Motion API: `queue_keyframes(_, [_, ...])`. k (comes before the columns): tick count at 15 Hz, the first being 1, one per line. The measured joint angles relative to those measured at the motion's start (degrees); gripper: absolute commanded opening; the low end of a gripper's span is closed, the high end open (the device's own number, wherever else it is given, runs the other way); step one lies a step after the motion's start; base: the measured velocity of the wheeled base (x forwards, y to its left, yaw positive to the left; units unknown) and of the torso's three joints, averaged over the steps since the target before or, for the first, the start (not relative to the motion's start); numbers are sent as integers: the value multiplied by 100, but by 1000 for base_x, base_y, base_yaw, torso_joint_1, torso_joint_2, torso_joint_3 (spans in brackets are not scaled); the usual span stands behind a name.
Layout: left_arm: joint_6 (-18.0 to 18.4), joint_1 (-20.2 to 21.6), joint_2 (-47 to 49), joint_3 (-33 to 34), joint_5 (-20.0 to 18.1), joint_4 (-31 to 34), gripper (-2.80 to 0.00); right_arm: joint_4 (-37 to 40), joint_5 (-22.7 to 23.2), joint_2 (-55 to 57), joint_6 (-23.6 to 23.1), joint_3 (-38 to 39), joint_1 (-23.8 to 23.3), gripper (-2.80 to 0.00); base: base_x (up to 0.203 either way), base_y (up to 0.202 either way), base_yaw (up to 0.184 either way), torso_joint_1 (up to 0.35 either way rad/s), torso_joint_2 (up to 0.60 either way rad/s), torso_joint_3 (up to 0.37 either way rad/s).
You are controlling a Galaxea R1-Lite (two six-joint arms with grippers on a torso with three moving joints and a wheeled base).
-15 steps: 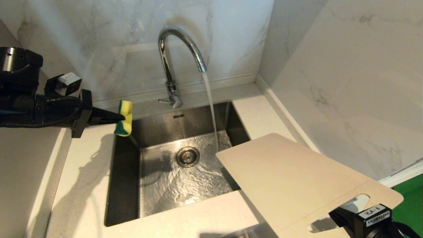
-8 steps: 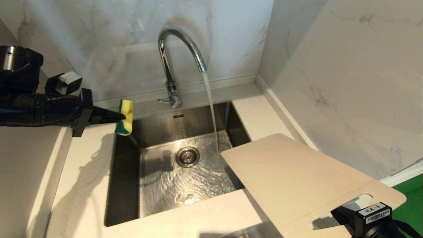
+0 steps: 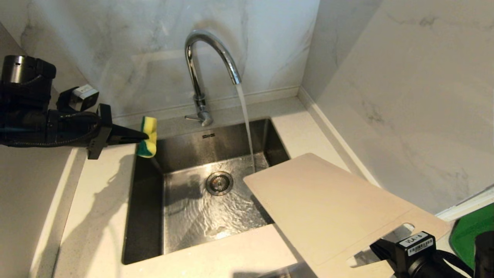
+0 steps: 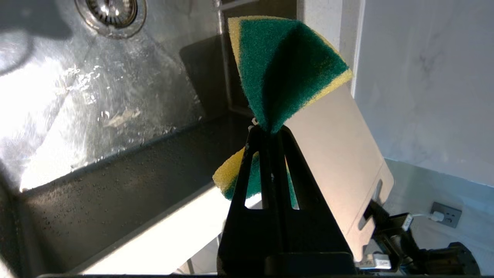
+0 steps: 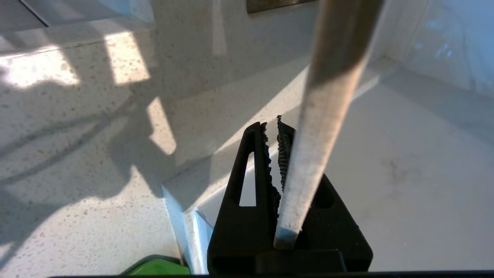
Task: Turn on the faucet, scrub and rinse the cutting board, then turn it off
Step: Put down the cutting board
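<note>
Nearest, the right end effector (image 5: 278,127) is clamped on the handle end of the one board (image 3: 328,208), which slants over the bench (image 3: 96,216) and the sink's (image 3: 146,216) right edge. Farther back, the left end effector (image 3: 144,136) pinches one sponge (image 3: 148,137) at the sink's far-left corner, and the single faucet (image 3: 204,58) runs water into the basin.

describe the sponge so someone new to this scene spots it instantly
Start at the steel sink under the running faucet. At its far-left corner, the left gripper pinches the sponge. It is the only yellow-and-green thing there.
</note>
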Motion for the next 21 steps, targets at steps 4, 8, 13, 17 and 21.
queue_keyframes(4, [-13,5,148,-128,0,-21,-280,429,322,337,306,-104,-2,-280,0,0,0,0,0,0])
queue_keyframes(8, [-22,13,371,-181,-16,-32,-280,678,328,497,400,-136,-25,-280,0,0,0,0,0,0])
queue_keyframes(13, [-21,5,467,-239,-27,-32,-280,744,313,628,406,-143,-156,-280,0,0,0,0,0,0])
queue_keyframes(17, [-34,8,502,-241,-38,-130,-280,933,330,790,445,-191,-400,-280,0,0,0,0,0,0])
queue_keyframes(21, [-213,13,564,-216,-38,-358,-280,953,402,1071,456,-320,-433,-280,0,0,0,0,0,0])
